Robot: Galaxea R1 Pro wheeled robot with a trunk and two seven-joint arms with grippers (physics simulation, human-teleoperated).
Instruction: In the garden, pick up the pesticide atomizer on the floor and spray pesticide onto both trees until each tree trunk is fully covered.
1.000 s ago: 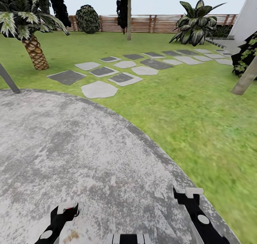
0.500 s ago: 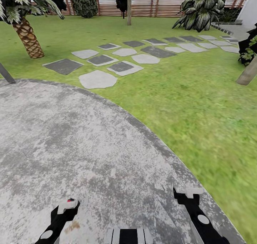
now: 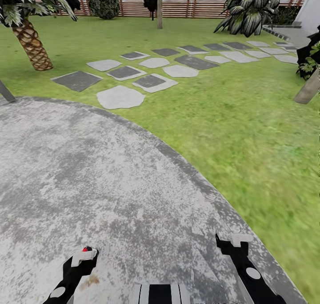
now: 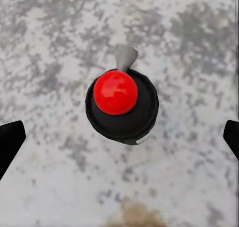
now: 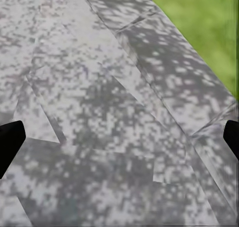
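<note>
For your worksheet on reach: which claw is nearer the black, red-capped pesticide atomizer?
Left. The left claw hangs open directly above the black, red-capped pesticide atomizer on the grey mottled paving; the right claw hangs over bare paving near the grass.

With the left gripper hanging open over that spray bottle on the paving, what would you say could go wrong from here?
1. The left gripper is open directly above the spray bottle, whose red knob faces up; coming down slightly off-centre could tip it over.
2. The bottle sits close to the robot's base, low in the head view, so the arm itself may block sight of the grasp.
3. The grey nozzle juts sideways; a finger might catch it.
</note>
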